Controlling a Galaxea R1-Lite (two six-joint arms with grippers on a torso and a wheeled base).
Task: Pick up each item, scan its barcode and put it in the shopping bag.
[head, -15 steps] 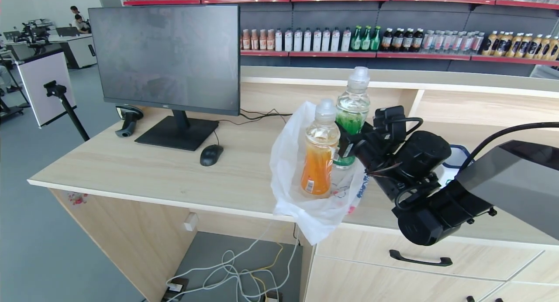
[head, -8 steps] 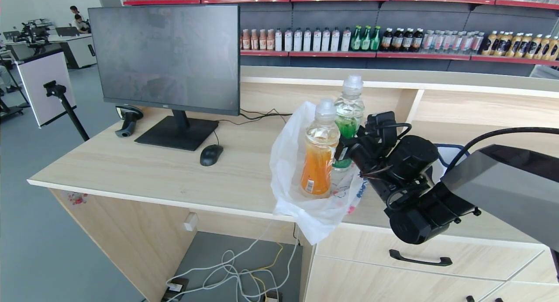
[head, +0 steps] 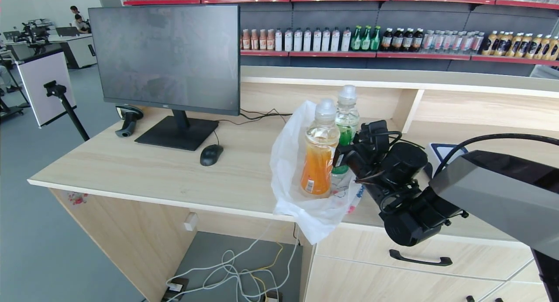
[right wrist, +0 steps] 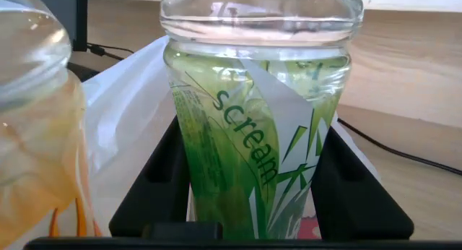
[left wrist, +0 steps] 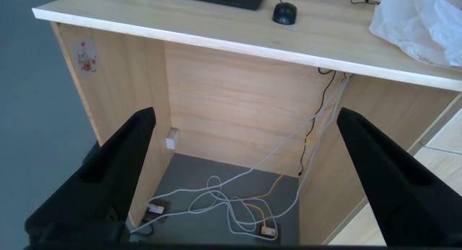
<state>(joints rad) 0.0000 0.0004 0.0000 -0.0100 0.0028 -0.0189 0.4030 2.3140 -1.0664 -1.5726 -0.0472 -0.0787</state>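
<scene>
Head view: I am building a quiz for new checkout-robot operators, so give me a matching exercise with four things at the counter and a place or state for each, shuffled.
Things:
1. orange bottle
2. green bottle
3. mouse
4. scanner

Places or states:
A. gripped by the right hand
B. on the counter, left of the stand of the monitor
C. standing free in the white shopping bag
D. on the counter, between the monitor's stand and the bag

Pairs: 1-C, 2-A, 3-D, 4-B.
</scene>
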